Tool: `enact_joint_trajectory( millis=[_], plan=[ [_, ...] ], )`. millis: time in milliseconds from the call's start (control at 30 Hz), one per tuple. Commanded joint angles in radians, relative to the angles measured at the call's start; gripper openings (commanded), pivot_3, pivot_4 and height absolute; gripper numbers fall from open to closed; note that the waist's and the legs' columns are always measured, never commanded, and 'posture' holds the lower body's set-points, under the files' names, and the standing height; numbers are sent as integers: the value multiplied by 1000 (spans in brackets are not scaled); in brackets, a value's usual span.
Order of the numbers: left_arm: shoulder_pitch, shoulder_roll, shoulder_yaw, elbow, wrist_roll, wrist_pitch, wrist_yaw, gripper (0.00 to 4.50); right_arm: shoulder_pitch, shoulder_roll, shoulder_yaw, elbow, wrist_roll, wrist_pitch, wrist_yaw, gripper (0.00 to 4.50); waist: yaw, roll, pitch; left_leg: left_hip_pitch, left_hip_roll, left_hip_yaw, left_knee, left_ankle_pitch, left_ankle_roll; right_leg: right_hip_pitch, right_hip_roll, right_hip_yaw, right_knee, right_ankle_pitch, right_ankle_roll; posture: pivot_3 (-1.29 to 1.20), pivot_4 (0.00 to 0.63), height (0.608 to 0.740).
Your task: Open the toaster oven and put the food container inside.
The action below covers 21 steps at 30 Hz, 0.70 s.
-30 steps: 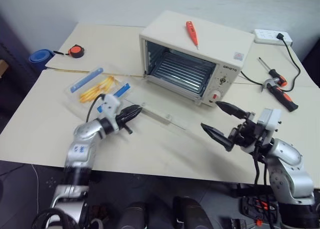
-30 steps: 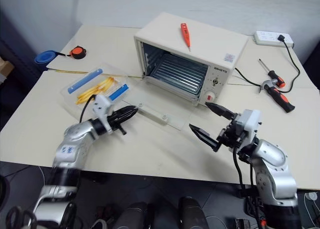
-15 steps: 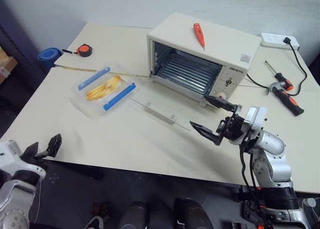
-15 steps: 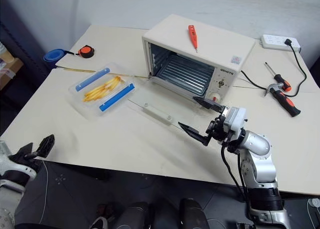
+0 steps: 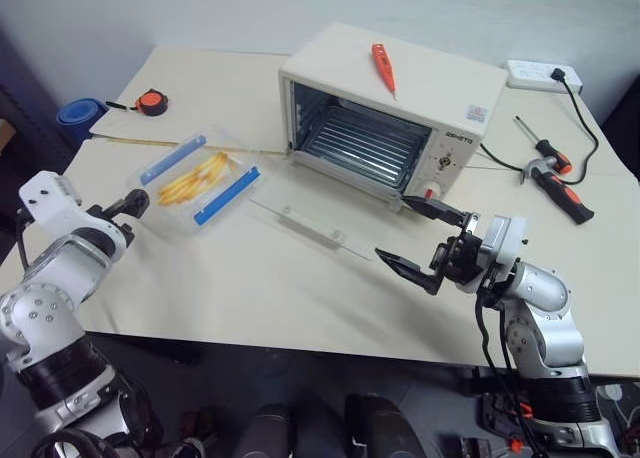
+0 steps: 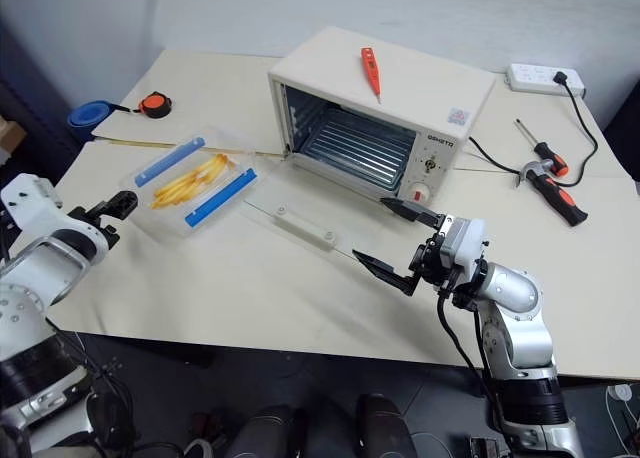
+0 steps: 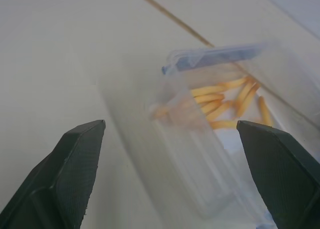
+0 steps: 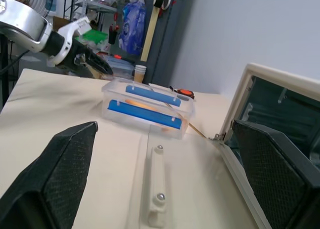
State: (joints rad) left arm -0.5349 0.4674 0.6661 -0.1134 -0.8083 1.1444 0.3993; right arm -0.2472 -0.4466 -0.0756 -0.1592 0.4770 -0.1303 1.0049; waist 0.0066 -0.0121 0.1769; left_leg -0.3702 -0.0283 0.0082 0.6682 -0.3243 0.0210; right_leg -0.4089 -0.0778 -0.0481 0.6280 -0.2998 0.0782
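Toaster oven (image 5: 390, 118) at back centre of cream table (image 5: 250, 288), set at an angle. Glass door (image 5: 310, 221) dropped fully open, lying flat on table in front of oven mouth, white handle bar facing up. Wire rack (image 5: 365, 143) visible inside, bare. 2 knobs and 1 red button on oven's right panel. Red-handled tester screwdriver (image 5: 383, 67) lying on oven roof.

Food container (image 5: 195, 181) on table left of oven, just beside left end of open door, lid on, 2 blue side clips, yellow fries showing through clear plastic. Not held by anything.

Left gripper (image 5: 127, 208) left of oven, beyond container, near table's left edge; fingers spread wide, empty, aimed toward container's short end, close to it but apart. Left wrist view: container end-on between the 2 spread fingers, no contact visible.

Right gripper (image 5: 420, 240) in front of oven's right panel, off right end of door; fingers spread wide, nothing between them, raised above table. Right wrist view: door handle, container and left gripper all seen beyond open fingers.

Right of oven: power strip (image 5: 537, 73) with black cable at back edge, screwdriver (image 5: 542, 141) and orange-black claw hammer. Left of oven, far corner: orange tape measure (image 5: 151, 102), blue round object (image 5: 78, 113) off table edge.
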Motion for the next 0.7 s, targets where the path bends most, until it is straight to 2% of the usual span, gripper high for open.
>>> enact_joint_trajectory(
  millis=[33, 200, 300, 567, 700],
  plan=[
    [-33, 55, -76, 33, 54, 3, -62, 4480, 2, -4, -16, -38, -13, -25, -30, 4500, -1, 0, 0, 0, 0, 0, 0, 0, 0, 0, 0, 0, 0, 0, 0, 0, 150, 740],
    [-99, 29, -90, 171, 102, -48, -90, 4480, 0, -1, -22, -21, -22, -47, -46, 4500, -3, 0, 0, 0, 0, 0, -2, 1, -1, -1, 0, 0, 1, 0, 0, 0, 150, 740],
    [-137, 25, -94, 257, 138, -68, -102, 3954, 4, -1, -18, -17, -21, -55, -43, 4500, -8, 0, 0, 0, 0, 0, -2, 1, -2, -1, 1, 0, 2, 0, 0, 0, 150, 740],
    [-199, 70, -101, 347, 210, -111, -157, 1648, 12, -4, -26, 1, -30, -84, -44, 4500, -8, 0, 0, 0, 0, 0, -2, 1, -2, -1, 1, 0, 2, 0, 0, 0, 150, 740],
    [-200, 155, -133, 384, 251, -135, -250, 661, 26, -11, -30, 7, -32, -96, -40, 4500, -10, 0, 0, 0, 0, 0, -2, 1, -2, -1, 1, 0, 2, 0, 0, 0, 150, 740]
  ],
)
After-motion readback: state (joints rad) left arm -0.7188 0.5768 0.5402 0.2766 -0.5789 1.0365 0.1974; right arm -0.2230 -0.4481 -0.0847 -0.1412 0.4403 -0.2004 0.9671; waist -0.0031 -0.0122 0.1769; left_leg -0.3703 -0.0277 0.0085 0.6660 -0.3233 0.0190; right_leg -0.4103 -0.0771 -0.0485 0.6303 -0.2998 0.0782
